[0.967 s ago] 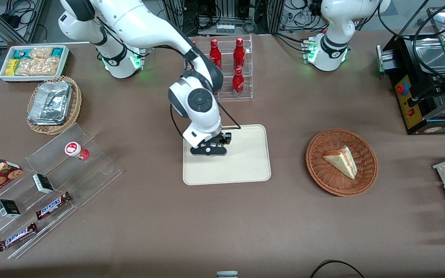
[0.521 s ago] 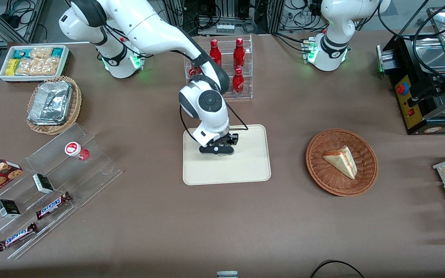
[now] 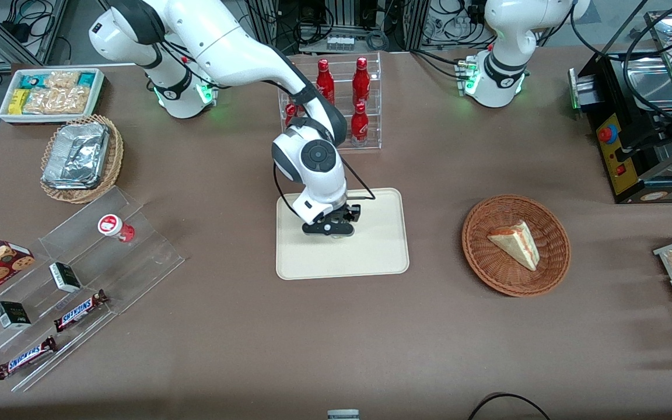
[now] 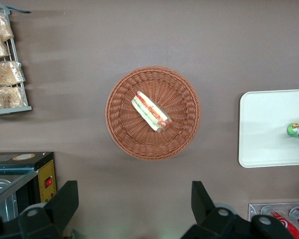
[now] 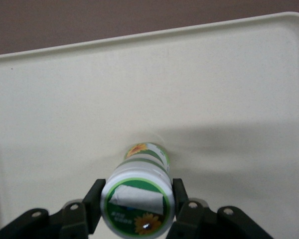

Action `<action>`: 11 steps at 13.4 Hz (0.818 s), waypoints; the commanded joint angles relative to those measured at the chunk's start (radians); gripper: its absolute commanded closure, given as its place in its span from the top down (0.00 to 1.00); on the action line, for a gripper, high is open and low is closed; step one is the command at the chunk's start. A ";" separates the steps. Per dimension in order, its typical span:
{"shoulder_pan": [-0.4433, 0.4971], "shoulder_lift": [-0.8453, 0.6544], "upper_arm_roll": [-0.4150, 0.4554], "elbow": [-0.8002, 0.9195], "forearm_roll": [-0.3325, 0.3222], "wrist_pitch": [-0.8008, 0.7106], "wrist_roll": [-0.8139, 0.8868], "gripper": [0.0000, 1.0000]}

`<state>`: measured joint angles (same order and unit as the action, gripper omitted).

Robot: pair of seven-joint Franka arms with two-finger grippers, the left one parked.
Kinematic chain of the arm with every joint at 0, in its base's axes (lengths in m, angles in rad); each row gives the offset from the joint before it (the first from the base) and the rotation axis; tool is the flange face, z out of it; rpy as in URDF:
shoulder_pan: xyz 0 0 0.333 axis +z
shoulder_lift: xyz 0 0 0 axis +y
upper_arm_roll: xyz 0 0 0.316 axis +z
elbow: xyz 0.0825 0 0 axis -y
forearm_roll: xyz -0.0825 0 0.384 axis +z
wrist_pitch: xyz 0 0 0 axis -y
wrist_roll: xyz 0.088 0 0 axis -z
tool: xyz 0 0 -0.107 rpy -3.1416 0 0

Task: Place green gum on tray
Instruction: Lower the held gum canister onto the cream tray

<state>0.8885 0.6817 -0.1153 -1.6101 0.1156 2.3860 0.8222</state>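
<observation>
Gripper [image 5: 138,211] clenched on green gum [image 5: 138,196], low over tray [image 3: 371,256], about at its middle. Risk: release before base contact; the upright bottle could topple and roll off.

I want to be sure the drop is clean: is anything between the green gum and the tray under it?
Nothing visible is. The gripper is shut on the green gum directly above the tray, whose surface around and below the bottle is bare.

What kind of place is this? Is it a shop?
Probably a robot lab set up like a snack shop: cola bottles in a rack, Snickers bars on shelves. The tool holds the green gum over the tray.
</observation>
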 commanded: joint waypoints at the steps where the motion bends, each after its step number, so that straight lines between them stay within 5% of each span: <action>1: 0.012 0.024 -0.014 0.033 -0.033 0.021 0.000 1.00; 4: 0.012 0.029 -0.014 0.030 -0.091 0.025 0.000 1.00; 11: 0.007 -0.011 -0.012 0.021 -0.091 0.001 -0.018 1.00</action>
<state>0.8903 0.6849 -0.1166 -1.6070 0.0355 2.4014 0.8160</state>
